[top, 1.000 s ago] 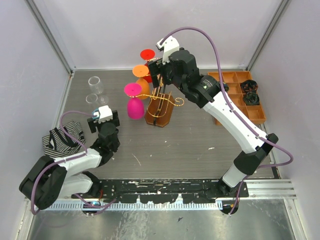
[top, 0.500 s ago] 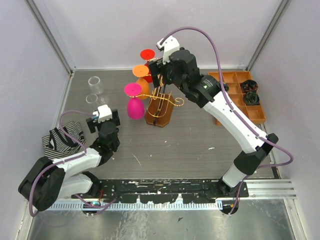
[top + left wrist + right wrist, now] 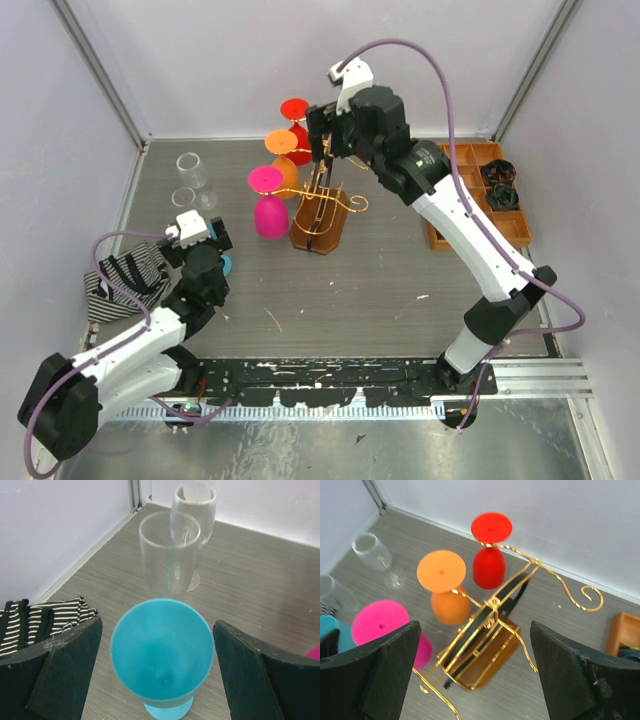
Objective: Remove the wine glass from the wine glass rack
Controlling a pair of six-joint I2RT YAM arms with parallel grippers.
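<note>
Here the open right hand [image 3: 474, 645] hangs above the wine glass rack [image 3: 492, 603]

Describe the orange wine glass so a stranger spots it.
Find the gold wire rack on its wooden base. Three glasses hang upside down from it. The orange wine glass is the middle one, between the red glass and the pink glass.

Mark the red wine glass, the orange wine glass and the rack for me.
red wine glass [image 3: 489, 569], right wrist view, on its hanging bowl.
orange wine glass [image 3: 441, 570], right wrist view, on its upturned foot disc.
wine glass rack [image 3: 316, 243], top external view, on its wooden base.
</note>
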